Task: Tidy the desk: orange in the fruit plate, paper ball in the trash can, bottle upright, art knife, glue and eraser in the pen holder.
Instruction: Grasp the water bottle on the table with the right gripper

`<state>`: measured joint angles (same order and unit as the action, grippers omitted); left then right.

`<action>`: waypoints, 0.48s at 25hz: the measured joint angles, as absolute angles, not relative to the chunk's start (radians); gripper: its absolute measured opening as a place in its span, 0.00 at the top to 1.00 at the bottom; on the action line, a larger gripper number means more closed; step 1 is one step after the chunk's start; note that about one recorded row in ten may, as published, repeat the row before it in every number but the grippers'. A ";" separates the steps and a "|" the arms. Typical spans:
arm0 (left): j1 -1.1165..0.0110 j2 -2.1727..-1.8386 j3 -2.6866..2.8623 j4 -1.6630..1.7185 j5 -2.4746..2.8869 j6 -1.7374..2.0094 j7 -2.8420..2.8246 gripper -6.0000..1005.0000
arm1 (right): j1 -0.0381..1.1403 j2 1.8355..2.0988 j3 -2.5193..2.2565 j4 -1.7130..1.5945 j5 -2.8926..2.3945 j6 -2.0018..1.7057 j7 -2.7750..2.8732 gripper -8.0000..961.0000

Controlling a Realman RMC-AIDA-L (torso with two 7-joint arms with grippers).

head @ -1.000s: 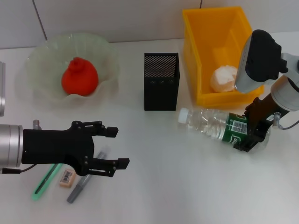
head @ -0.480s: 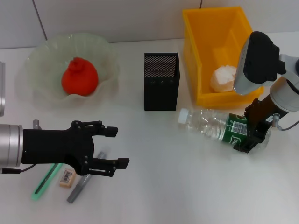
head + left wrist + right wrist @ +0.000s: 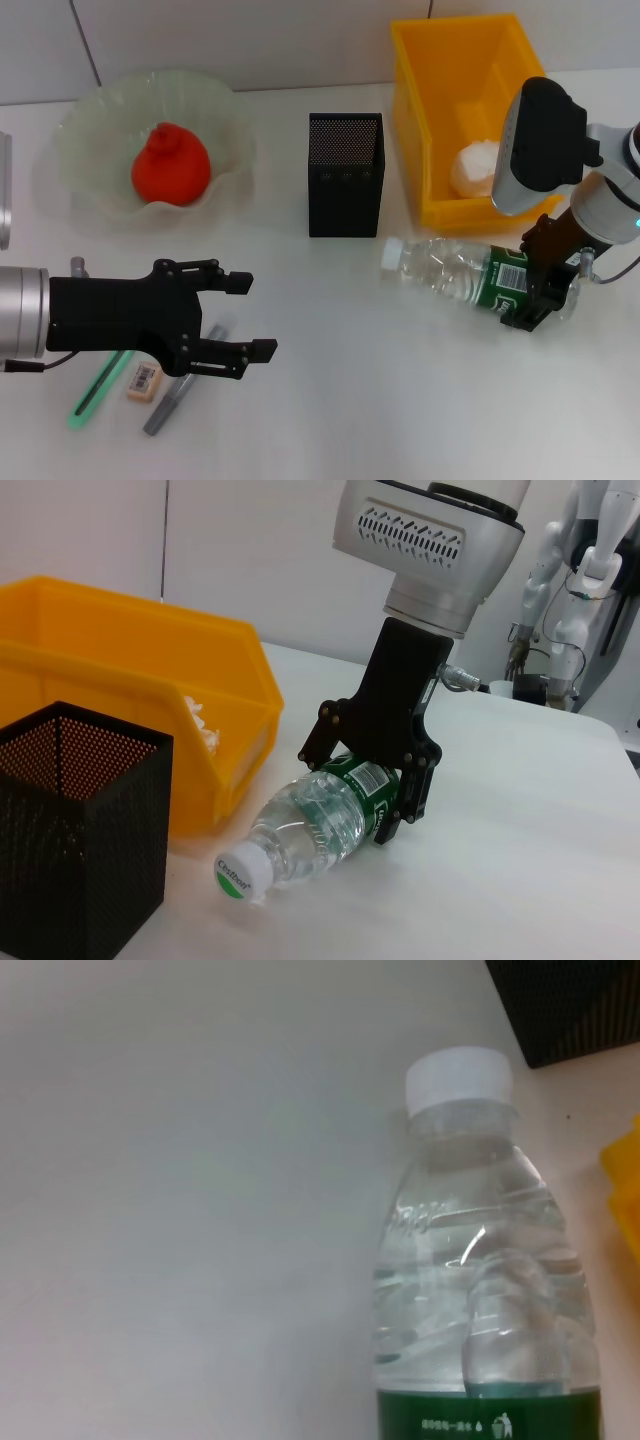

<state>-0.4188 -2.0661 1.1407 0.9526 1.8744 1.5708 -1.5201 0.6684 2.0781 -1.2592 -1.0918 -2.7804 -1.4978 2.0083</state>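
The clear bottle (image 3: 450, 268) lies on its side on the table, white cap toward the pen holder. My right gripper (image 3: 535, 287) is shut on its green-labelled end; the left wrist view shows the right gripper (image 3: 365, 795) clamping the bottle (image 3: 305, 832) there. The orange (image 3: 170, 166) rests in the fruit plate (image 3: 88, 120). A paper ball (image 3: 478, 166) lies in the yellow trash can (image 3: 412, 110). My left gripper (image 3: 255, 316) hovers open over the green art knife (image 3: 95, 390), the eraser (image 3: 143, 380) and the grey glue (image 3: 170, 404). The black mesh pen holder (image 3: 345, 175) stands mid-table.
A metal object (image 3: 4, 190) shows at the table's left edge. In the right wrist view the bottle (image 3: 480, 1290) lies in the right half of the frame, with a corner of the pen holder (image 3: 570, 1005) beyond its cap. The pen holder (image 3: 70, 830) and trash can (image 3: 120, 690) stand close to the bottle.
My right arm has shifted slightly left, still holding the bottle, which stays nearly flat. The left arm has not moved.
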 joint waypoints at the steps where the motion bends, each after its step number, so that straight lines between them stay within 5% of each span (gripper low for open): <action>1: -0.419 -2.066 1.141 0.953 1.874 1.571 -1.520 0.14 | 0.668 2.078 -1.259 -1.092 -2.780 -1.498 2.008 0.18; 12: -0.419 -2.066 1.140 0.953 1.875 1.567 -1.521 0.14 | 0.644 2.082 -1.260 -1.141 -2.784 -1.501 2.009 0.18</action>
<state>-0.4188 -2.0662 1.1398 0.9525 1.8745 1.5673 -1.5211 0.6442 2.0821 -1.2601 -1.1413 -2.7844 -1.5015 2.0092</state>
